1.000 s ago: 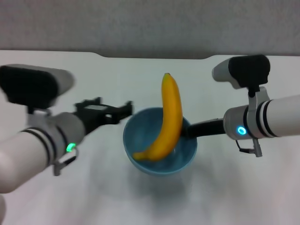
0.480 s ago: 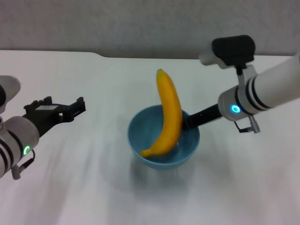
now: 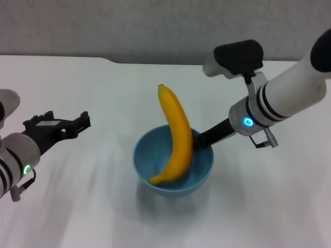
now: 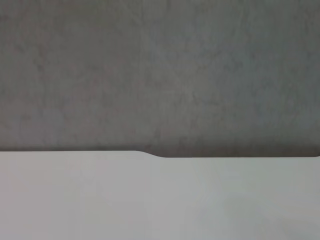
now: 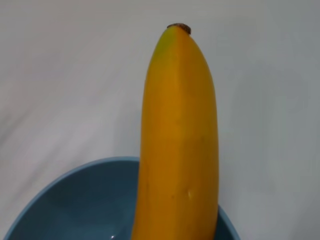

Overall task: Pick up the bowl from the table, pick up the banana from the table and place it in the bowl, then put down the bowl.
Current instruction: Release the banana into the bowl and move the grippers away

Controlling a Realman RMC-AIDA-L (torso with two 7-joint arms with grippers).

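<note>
The light-blue bowl (image 3: 155, 157) is near the middle of the white table (image 3: 103, 82). The yellow banana (image 3: 176, 134) lies in it, with its upper end leaning out over the far rim. My right gripper (image 3: 202, 138) is shut on the bowl's right rim. I cannot tell whether the bowl rests on the table or hangs just above it. My left gripper (image 3: 57, 124) is open and empty, well off to the bowl's left. The right wrist view shows the banana (image 5: 180, 140) up close, rising out of the bowl (image 5: 65, 205).
The table's notched far edge meets a grey wall (image 3: 165, 26). The left wrist view shows only bare tabletop (image 4: 150, 200) and that wall (image 4: 160, 75).
My right arm has carried the bowl and banana a little left and nearer to me. My left arm has drawn back to the left, away from the bowl.
</note>
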